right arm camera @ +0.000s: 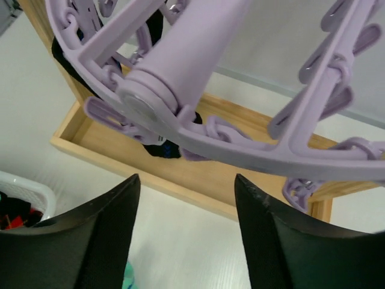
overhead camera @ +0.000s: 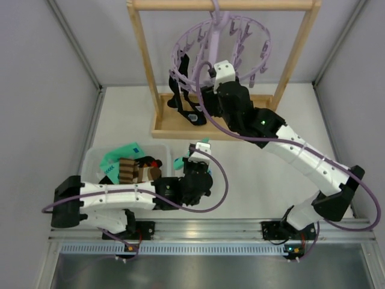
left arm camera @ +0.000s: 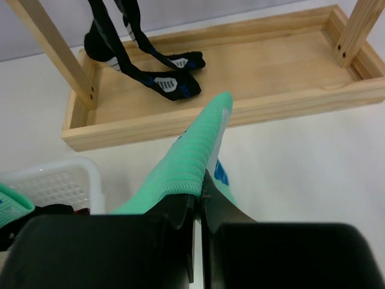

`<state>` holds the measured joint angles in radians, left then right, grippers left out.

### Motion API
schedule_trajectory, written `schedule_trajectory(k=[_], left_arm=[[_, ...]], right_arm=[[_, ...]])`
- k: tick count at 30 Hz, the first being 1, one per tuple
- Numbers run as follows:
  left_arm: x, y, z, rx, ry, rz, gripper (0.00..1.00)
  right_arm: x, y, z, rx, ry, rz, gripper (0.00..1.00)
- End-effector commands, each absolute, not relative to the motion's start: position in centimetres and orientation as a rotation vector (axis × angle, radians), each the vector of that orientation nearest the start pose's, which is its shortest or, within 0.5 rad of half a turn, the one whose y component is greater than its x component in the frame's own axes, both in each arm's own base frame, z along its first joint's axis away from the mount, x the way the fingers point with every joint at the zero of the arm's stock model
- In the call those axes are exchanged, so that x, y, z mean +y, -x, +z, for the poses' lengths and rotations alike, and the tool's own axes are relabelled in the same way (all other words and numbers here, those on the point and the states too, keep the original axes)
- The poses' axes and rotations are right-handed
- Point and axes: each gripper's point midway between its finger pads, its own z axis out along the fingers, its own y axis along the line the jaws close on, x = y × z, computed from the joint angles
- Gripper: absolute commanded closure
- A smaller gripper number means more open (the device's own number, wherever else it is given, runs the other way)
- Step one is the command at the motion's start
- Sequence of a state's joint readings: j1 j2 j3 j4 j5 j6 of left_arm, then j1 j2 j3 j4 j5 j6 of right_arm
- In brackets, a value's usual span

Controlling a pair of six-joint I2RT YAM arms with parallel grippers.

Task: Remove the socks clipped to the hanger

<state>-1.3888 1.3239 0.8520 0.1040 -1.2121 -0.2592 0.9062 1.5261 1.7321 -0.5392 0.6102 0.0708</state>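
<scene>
Hanger [right arm camera: 174, 54] hung on the wooden rack [overhead camera: 295, 57], with black socks [overhead camera: 182, 96] clipped on its left side, dangling into the rack's base. Right end effector [right arm camera: 186, 179] sat wide open just under it, gripping nothing. Left end effector [left arm camera: 201, 180] was clamped on a mint-green sock [left arm camera: 195, 150] over the tabletop [left arm camera: 301, 168], beside the white basket [left arm camera: 54, 180].

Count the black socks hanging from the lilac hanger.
2: both black socks hang side by side at the hanger's left, toes in the wooden tray; the right arm may hide others.
</scene>
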Motion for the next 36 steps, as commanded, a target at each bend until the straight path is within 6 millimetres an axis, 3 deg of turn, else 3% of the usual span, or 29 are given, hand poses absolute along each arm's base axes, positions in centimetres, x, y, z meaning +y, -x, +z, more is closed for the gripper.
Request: schedule_trajectory(k=[1, 2, 4, 11, 16, 20, 23, 27, 29, 30, 32, 33, 36], left_arm=[[-26.3, -21.3, 25.2, 1.728, -0.16, -0.086, 1.0], [-25.3, -21.1, 25.4, 1.742, -0.184, -0.057, 1.0], [-24.0, -20.9, 27.8, 1.728, -0.154, -0.095, 1.0], [-15.9, -21.4, 35.0, 1.656, -0.025, 0.009, 1.0], [-9.3, -21.0, 38.9, 1.586, 0.123, 0.187, 1.0], [-5.1, -20.1, 39.7, 1.564, 0.212, 0.243, 1.0], [-4.4, -19.9, 38.2, 1.566, 0.206, 0.246, 1.0], [-6.8, -20.7, 34.9, 1.597, 0.144, 0.173, 1.0], [-9.6, -21.6, 32.1, 1.659, 0.047, 0.068, 1.0], [-9.1, -22.4, 30.9, 1.687, 0.113, 0.057, 1.0], [-10.0, -23.6, 27.2, 1.782, 0.1, 0.012, 1.0], [-8.5, -24.6, 26.0, 1.8, 0.222, 0.023, 1.0], [-6.3, -24.8, 20.6, 1.87, 0.439, 0.03, 1.0]], right_arm=[[26.3, -32.7, 40.4, 1.739, 0.285, 0.228, 0.36], [25.8, -32.0, 41.1, 1.725, 0.275, 0.259, 0.33], [25.5, -31.5, 40.3, 1.734, 0.279, 0.271, 0.25], [22.3, -29.3, 39.8, 1.727, 0.234, 0.276, 0.01], [20.3, -29.0, 38.0, 1.755, 0.202, 0.25, 0.01], [19.4, -28.7, 37.4, 1.762, 0.189, 0.248, 0.0], [19.0, -28.3, 37.2, 1.76, 0.18, 0.259, 0.01], [19.0, -27.9, 37.1, 1.754, 0.174, 0.29, 0.0], [19.1, -27.7, 37.0, 1.759, 0.178, 0.305, 0.0], [19.2, -27.6, 36.8, 1.763, 0.184, 0.31, 0.01], [19.2, -27.4, 36.9, 1.761, 0.184, 0.329, 0.01], [19.2, -27.3, 36.3, 1.769, 0.19, 0.329, 0.0], [19.2, -27.1, 35.8, 1.772, 0.195, 0.335, 0.0]])
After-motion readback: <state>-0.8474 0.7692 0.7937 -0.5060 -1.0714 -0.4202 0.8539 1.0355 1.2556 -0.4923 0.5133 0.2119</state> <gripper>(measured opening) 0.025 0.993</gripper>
